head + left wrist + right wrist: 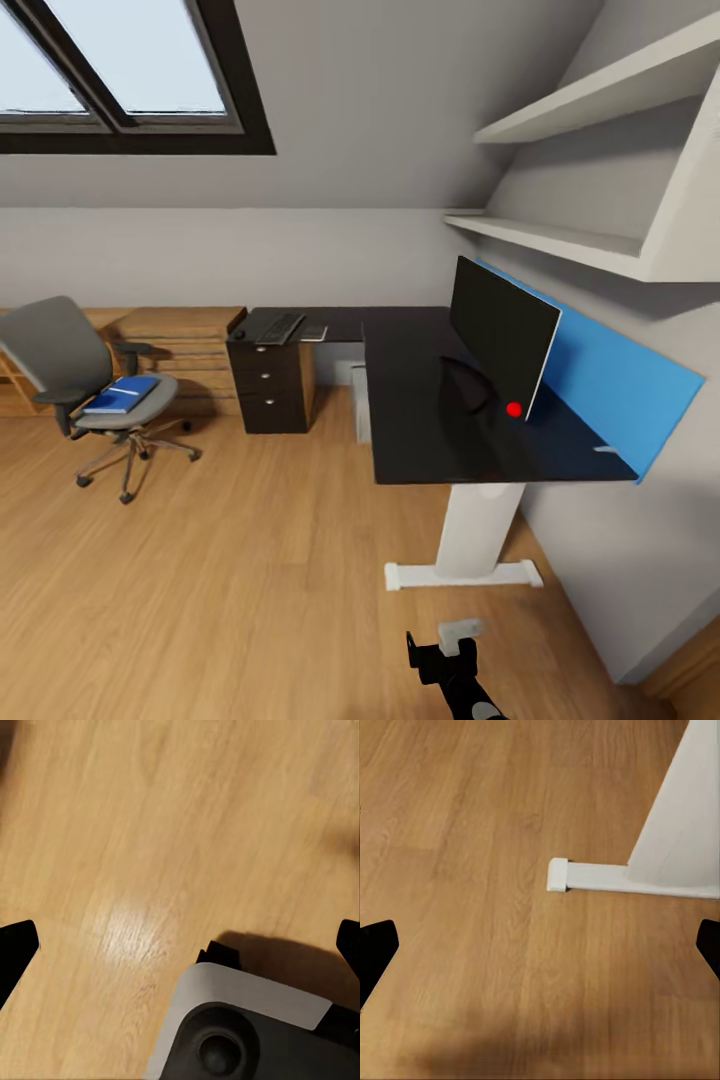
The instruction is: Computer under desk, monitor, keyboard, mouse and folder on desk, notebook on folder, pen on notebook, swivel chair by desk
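The long black desk (420,400) with a blue back panel stands at the right. On it the black monitor (500,335) stands upright. The keyboard (278,328), the small mouse (238,333) and the grey notebook (314,333) lie on the desk's far wing. The whitish pen (607,450) lies near the blue panel. The grey computer (360,405) sits under the desk. At the left, apart from the desk, the swivel chair (85,375) carries the blue folder (122,394). My left gripper (180,945) and right gripper (540,945) are open and empty over the wooden floor.
A wooden dresser (180,345) stands against the back wall beside the desk's drawers (270,385). White wall shelves (590,240) hang over the desk. The desk's white leg and foot (607,876) are near my right gripper. Part of my own base (240,1020) lies under the left gripper.
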